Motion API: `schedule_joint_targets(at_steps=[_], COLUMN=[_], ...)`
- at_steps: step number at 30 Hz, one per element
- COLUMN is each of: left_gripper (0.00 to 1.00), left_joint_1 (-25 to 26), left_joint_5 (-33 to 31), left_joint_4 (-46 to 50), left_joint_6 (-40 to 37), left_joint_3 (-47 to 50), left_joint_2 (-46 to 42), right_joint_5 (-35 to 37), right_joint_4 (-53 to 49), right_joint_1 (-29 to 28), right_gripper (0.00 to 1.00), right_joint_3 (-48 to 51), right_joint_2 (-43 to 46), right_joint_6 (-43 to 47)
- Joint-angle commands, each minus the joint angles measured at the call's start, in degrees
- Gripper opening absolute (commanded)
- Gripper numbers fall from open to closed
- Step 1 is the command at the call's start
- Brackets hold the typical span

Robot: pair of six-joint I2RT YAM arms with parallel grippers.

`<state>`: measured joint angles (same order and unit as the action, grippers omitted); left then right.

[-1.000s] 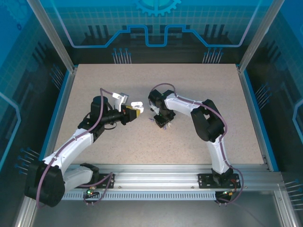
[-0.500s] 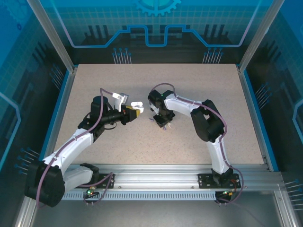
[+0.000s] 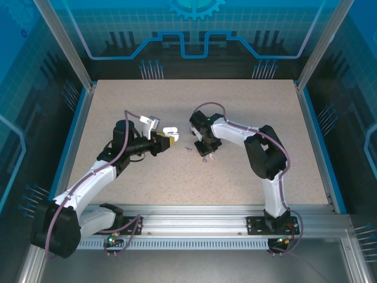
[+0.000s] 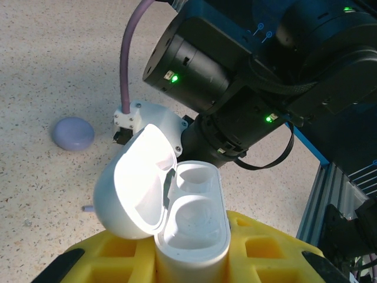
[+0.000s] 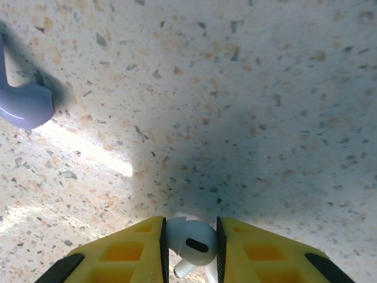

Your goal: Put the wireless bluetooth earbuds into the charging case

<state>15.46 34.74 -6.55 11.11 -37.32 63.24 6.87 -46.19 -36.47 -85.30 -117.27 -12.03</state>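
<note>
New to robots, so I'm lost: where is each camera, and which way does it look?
Top external: above, behind both arms, looking down on them and the table.
Left wrist: on left arm, looking along the left gripper, shut on the open charging case.
Right wrist: faces the table past the right gripper, shut on an earbud.
Shared: charging case, top and left wrist.

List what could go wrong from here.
1. The earbud sits at the very tips of the right gripper; it could twist or slip out.
2. The case in the left gripper has two empty wells; the earbud could enter the wrong one.
3. The other earbud lies loose on the table and could get knocked.
</note>
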Motion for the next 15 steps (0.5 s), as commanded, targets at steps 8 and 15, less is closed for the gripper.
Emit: schedule_joint_targets(at_steps=[8,15], left_gripper=[0.06,0.05], left_joint_1=[-0.43,0.11], left_joint_5=[0.99,0.3], left_joint_4=[-2.32,-5.16], left_joint_6=[2.64,6.47], left_joint_3=[-0.05,-0.45], left_joint_2=[3.89,10.68], right_joint_5=[0.24,-0.73], right_joint_4=[5.41,9.04], right_joint_1=[1.59,2.5], right_gripper=[0.26,0.26], right_joint_3=[4.16,7.26], right_joint_2=[6.67,9.86], right_joint_6=[-2.02,-3.22])
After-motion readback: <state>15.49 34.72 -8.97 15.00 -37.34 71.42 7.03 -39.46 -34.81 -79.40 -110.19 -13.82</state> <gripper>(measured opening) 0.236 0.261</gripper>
